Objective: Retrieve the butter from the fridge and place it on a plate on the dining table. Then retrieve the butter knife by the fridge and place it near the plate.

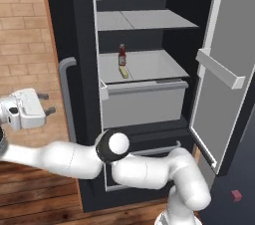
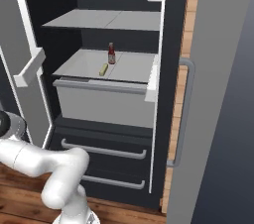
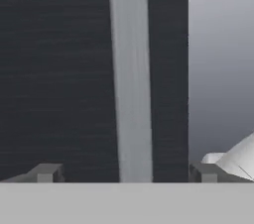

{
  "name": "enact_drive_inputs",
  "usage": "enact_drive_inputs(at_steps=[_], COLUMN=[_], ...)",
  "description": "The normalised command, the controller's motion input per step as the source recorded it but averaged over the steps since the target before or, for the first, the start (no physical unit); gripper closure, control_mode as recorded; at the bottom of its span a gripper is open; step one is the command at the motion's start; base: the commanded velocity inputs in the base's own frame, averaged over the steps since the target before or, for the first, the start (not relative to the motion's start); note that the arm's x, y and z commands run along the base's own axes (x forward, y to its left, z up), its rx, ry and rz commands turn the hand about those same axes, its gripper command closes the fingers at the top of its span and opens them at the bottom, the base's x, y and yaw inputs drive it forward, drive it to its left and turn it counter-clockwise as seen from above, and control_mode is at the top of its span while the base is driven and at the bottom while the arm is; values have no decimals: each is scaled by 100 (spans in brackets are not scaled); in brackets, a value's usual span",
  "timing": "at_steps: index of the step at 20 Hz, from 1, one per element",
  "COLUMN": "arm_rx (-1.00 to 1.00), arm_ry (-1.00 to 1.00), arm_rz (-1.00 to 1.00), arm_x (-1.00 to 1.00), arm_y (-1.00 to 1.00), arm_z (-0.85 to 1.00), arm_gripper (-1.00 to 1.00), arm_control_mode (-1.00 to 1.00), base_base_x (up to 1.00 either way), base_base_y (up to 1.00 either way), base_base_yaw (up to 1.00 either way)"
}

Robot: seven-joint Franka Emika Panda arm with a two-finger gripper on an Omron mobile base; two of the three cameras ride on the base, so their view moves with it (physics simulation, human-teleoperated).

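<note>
Looking into the fridge (image 1: pixel 79 69) with its right door swung wide, I can see why the butter (image 1: pixel 124 72) is an easy find: it lies flat on the middle shelf, centre of the left base frame, just beside a small red bottle (image 1: pixel 121 55) that stands upright behind it. In the right base frame the same pair sits upper centre, butter (image 2: pixel 103 69) in front and a little left of the bottle (image 2: pixel 111 53), near the shelf's front edge above the white bin.

My gripper (image 1: pixel 44 104) hangs at the left edge of the left base frame, out in front of the open left door, beside its grey handle (image 1: pixel 67 97). The fingers are spread to their widest and hold nothing. In the hand frame the handle (image 3: pixel 131 77) runs up the middle, between the two fingertips (image 3: pixel 45 172), with dark door behind it, so the hand is lined up on that bar, not touching it as far as I can tell.

My judgement: the arm is folded low and left, well apart from the shelf. The butter is already exposed through the open side, so the left door needs no more opening. The bottle is the hazard; a sloppy approach could tip it.
</note>
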Motion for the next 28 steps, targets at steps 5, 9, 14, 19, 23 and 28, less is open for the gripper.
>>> enact_drive_inputs(at_steps=[5, 9, 14, 19, 23, 28], arm_rx=[1, 18, 39, 45, 56, 60], arm_ry=[11, 26, 26, 16, 19, 32], arm_rz=[-19, -20, -20, -4, 13, 27], arm_x=[-30, -36, -84, -100, -77, -7], arm_y=[48, 24, 30, 1, -44, -75], arm_z=[15, 36, 34, 33, 42, 8], arm_gripper=[-100, -100, -100, -100, -100, -100], arm_control_mode=[-100, -100, -100, -100, -100, -100], base_base_x=[0, 0, 0, 0, 0, 0], base_base_y=[0, 0, 0, 0, 0, 0], base_base_yaw=[0, 0, 0, 0, 0, 0])
